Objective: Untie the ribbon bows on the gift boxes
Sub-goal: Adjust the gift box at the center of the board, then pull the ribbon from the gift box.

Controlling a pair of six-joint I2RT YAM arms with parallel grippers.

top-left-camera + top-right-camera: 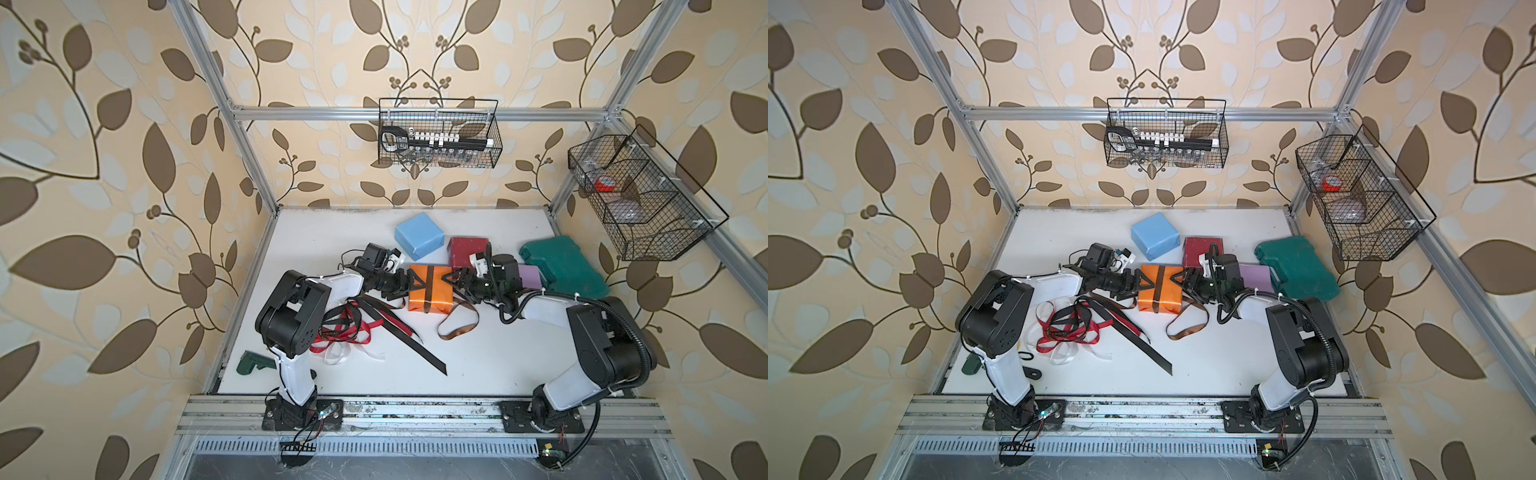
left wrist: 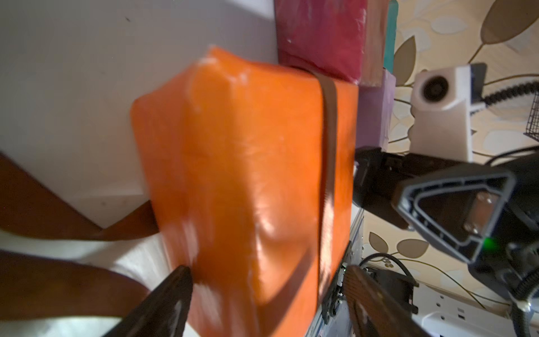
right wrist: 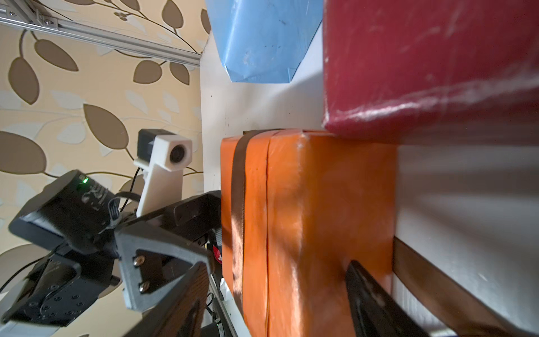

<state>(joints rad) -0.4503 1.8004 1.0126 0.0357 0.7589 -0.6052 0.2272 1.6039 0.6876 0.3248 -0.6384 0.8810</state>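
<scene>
**Step in hand (judged):** free the one ribbon not yet off.

**Position.** The orange box (image 1: 436, 295) sits mid-surface (image 1: 498, 353), close beside the dark red box (image 1: 465, 249) and near the lilac box (image 1: 530, 276). The brown ribbon (image 2: 328, 140) bands it once, and its tail lies looped on the surface toward the right arm. No bow or knot shows. The red ribbon (image 1: 353, 332), black ribbon (image 1: 411, 340) and white ribbon (image 1: 345, 357) lie heaped near the left arm. The light blue box (image 1: 419, 233) is bare.

**Tools.** The left tool (image 1: 411, 284) and right tool (image 1: 455, 284) face each other across the orange box. Each has its jaws spread wide, one finger on either side of a box end. The wrist views are blurred, so it cannot be told whether the pads bear on the paper.

**Procedure.**
1. Clamp on paper only, clear of the band.
2. Hold the box with one tool.
3. With the other tool, draw the band off the nearer end.
4. Keep the tail from being trapped under the box.
5. Avoid pushing the dark red box.
</scene>
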